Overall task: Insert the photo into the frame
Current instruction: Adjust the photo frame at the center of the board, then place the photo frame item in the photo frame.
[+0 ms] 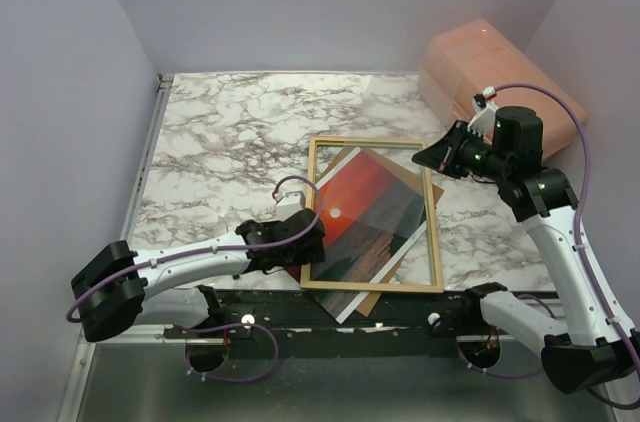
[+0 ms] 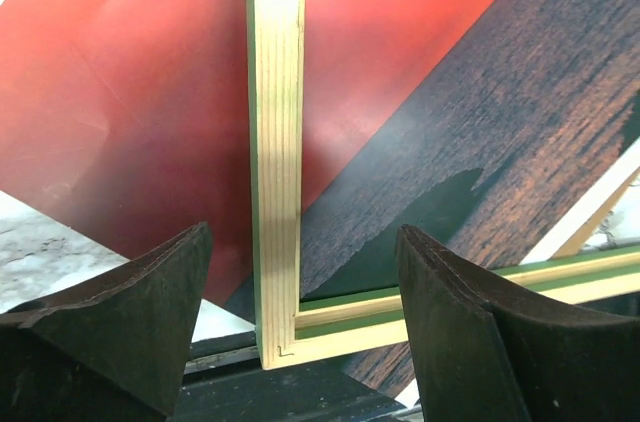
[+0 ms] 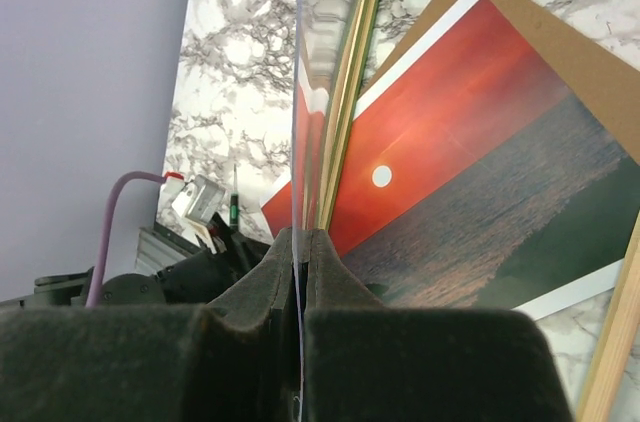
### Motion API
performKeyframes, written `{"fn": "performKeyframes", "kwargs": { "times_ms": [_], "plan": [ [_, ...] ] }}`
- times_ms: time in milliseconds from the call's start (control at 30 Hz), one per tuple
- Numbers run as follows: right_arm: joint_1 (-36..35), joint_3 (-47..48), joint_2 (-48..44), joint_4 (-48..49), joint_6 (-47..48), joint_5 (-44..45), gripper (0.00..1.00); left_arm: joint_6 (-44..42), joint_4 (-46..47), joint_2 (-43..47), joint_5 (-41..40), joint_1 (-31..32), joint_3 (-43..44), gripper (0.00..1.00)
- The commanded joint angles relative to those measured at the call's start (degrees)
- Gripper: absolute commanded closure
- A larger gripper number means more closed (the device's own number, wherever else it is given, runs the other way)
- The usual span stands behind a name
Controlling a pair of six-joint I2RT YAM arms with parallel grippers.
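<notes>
L hand (image 2: 303, 237) apart, straddling frame (image 2: 275, 92) left rail nr near corner, gap each side. Frame flat on tabletop (image 1: 230, 122), wood side up. Photo (image 1: 365, 207) under it, skewed, atop brown board (image 3: 570, 62). R hand (image 3: 298, 242) clamped on clear sheet (image 3: 299, 122), far right.

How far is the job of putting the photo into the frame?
Done: the pale wooden rectangular frame lies over the skewed red sunset photo. In hand: the right gripper pinches a clear thin sheet; the open left gripper straddles a frame rail. Left: align and seat the photo.
</notes>
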State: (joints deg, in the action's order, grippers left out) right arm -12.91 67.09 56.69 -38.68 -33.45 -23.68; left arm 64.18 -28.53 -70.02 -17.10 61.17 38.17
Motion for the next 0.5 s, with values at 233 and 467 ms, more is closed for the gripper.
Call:
{"fn": "performKeyframes", "kwargs": {
  "times_ms": [233, 467],
  "plan": [
    [-0.1, -2.8, 5.9, 4.0, 5.4, -10.3, 0.99, -2.7, 14.3, 7.7, 14.8, -9.4, -10.9, 0.51],
    [0.0, -4.5, 8.2, 5.1, 5.3, -14.0, 0.99, -4.6, 14.9, 10.6, 16.9, -13.9, -13.9, 0.63]
  ]
}}
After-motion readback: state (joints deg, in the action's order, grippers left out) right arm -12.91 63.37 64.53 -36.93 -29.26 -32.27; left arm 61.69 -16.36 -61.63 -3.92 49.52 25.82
